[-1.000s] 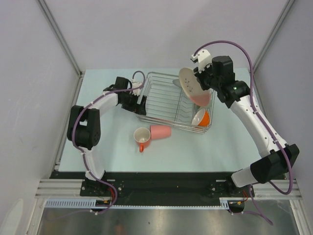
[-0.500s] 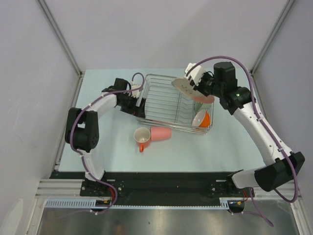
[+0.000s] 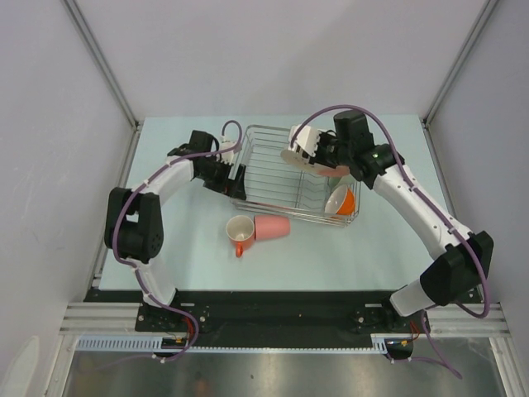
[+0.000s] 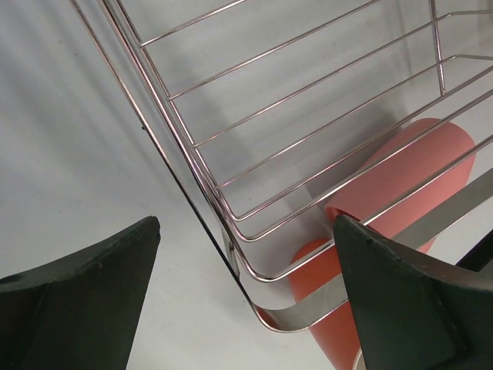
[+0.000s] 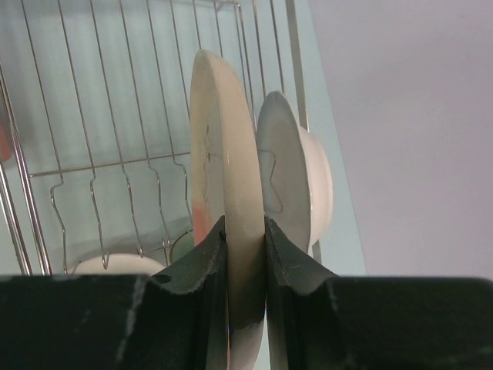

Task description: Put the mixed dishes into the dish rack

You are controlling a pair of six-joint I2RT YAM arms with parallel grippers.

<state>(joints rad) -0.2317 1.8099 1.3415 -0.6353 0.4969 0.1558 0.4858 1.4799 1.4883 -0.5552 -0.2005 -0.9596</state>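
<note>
1. The right gripper (image 5: 245,239) is clamped on the lower edge of the large whitish plate (image 5: 219,139). It holds the plate on edge over the far right part of the dish rack (image 3: 263,165). The pinch is narrow and at the rim, so I judge a jolt on the way down could make the plate pivot or slip out.
2. A pale bowl (image 5: 300,177) stands just right of the plate, very near it; I cannot tell whether they touch. If the plate drifts right, the two could knock together.
3. If the plate's edge misses the gap between dividers and lands on a wire, it could skate sideways or tip flat.
4. The left gripper (image 4: 246,231) sits with its fingers spread wide on either side of the rack's near left corner, gripping nothing. A sideways shove from the plate could slide the rack on the table (image 3: 190,248).
5. The orange cup (image 3: 341,199) lies in the rack's near right corner and could be bumped by the right arm.
6. The white-lined orange mug (image 3: 240,231) and pink tumbler (image 3: 272,225) lie on the table just near of the rack; a shifted rack could nudge the tumbler into rolling.
</note>
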